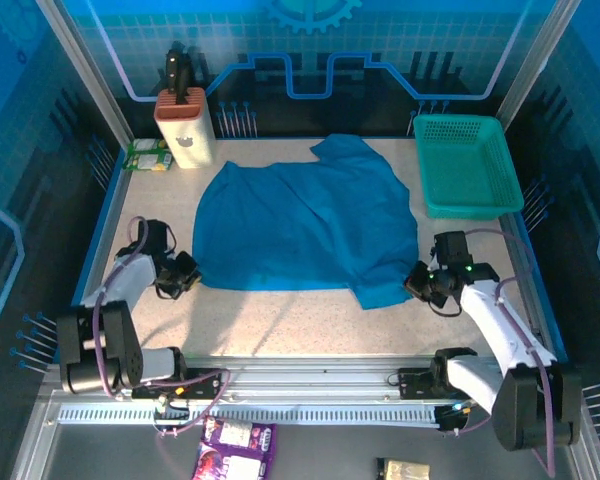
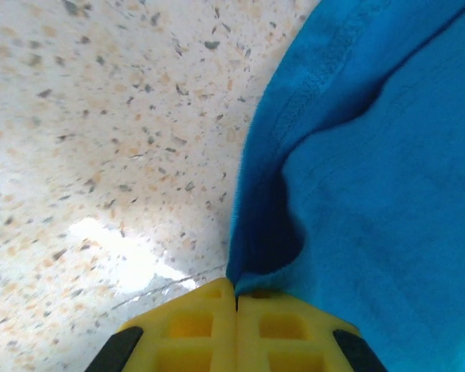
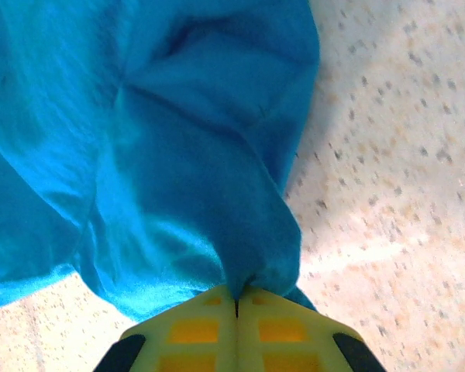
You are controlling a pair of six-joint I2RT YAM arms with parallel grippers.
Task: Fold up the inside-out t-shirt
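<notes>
The inside-out t-shirt, plain medium blue, lies spread and rumpled across the middle of the speckled table. My left gripper is low at the shirt's near-left corner, its yellow jaws shut on the hem edge. My right gripper is at the near-right corner, jaws shut on a bunched fold of the cloth. From that pinch the cloth rises in a puckered cone. A sleeve sticks out at the far side.
A teal-green mesh basket stands at the back right. A white knife block with dark handles stands at the back left, with a small green packet beside it. Bare tabletop runs along the near edge.
</notes>
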